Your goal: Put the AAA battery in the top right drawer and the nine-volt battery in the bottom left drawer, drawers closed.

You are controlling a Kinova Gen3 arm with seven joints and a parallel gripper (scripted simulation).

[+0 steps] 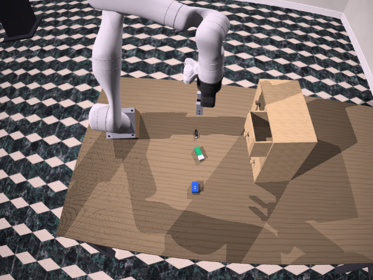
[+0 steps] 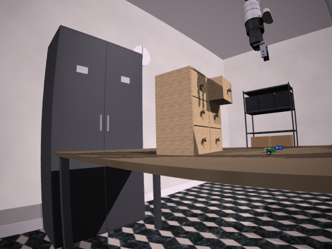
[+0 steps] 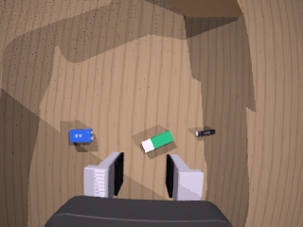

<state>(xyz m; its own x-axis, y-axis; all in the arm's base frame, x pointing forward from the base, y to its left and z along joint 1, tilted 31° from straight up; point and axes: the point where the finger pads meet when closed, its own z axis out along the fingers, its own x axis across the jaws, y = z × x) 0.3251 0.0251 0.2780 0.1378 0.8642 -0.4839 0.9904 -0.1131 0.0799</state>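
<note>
Gripper (image 1: 199, 105) (image 2: 264, 54) (image 3: 144, 168) parted and unloaded
"9V" marks the blue battery (image 1: 194, 186) (image 2: 279, 147) (image 3: 80, 135), wrist view's left.

Bright, hard light — crisp dark shadows on the wooden table (image 1: 126, 210) (image 2: 241, 166) (image 3: 118, 85).

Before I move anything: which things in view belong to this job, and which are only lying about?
For the job:
- AAA battery
- blue nine-volt battery
- small chest, with its pulled-out top right drawer and closed bottom left drawer

Only lying about:
- green-and-white block, which stays on the table
</note>
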